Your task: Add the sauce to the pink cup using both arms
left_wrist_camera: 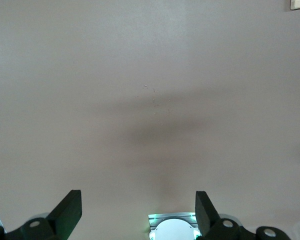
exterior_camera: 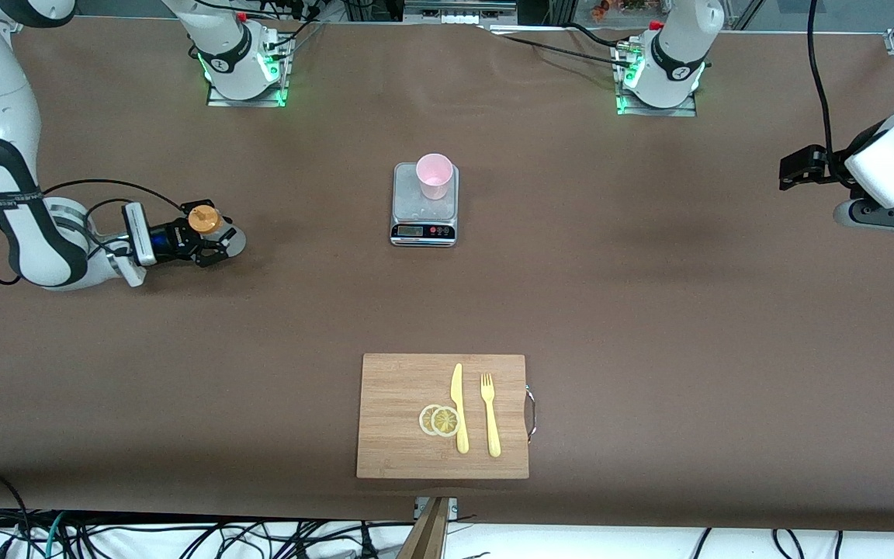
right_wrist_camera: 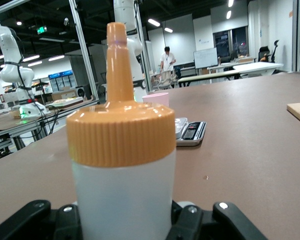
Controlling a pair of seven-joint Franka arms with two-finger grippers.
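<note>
Item 1. Right arm (exterior_camera: 5, 194), entering at the right arm's end of the worktop (exterior_camera: 649, 310), bent low over the brown surface. Its tool, the right tool (exterior_camera: 210, 242), is closed around the sauce (exterior_camera: 205, 220), a whitish squeeze bottle with an orange ribbed cap and nozzle. The bottle stands upright in the grip; in the right wrist view its body (right_wrist_camera: 122, 200) sits between the black fingers (right_wrist_camera: 55, 222), nozzle pointing up.

Item 2. Kitchen scale (exterior_camera: 424, 205), silver with a small display and buttons, at mid-worktop between the two arm bases.

Item 3. Pink cup (exterior_camera: 434, 175), pale and translucent, upright on the scale's platform, well apart from the sauce. The right wrist view shows its rim (right_wrist_camera: 156, 99) just past the bottle's cap.

Item 4. Wooden cutting board (exterior_camera: 443, 415), nearer the front camera than the scale, metal handle on the edge toward the left arm's end. On it: two lemon slices (exterior_camera: 439, 420), overlapping; a yellow knife (exterior_camera: 459, 407) beside them; a yellow fork (exterior_camera: 490, 414) next to the knife.

Item 5. Left arm (exterior_camera: 893, 167), waiting at the left arm's end of the worktop. Its tool, the left tool (left_wrist_camera: 139, 212), is spread wide with nothing between the fingers (left_wrist_camera: 70, 210), hanging over bare worktop.
</note>
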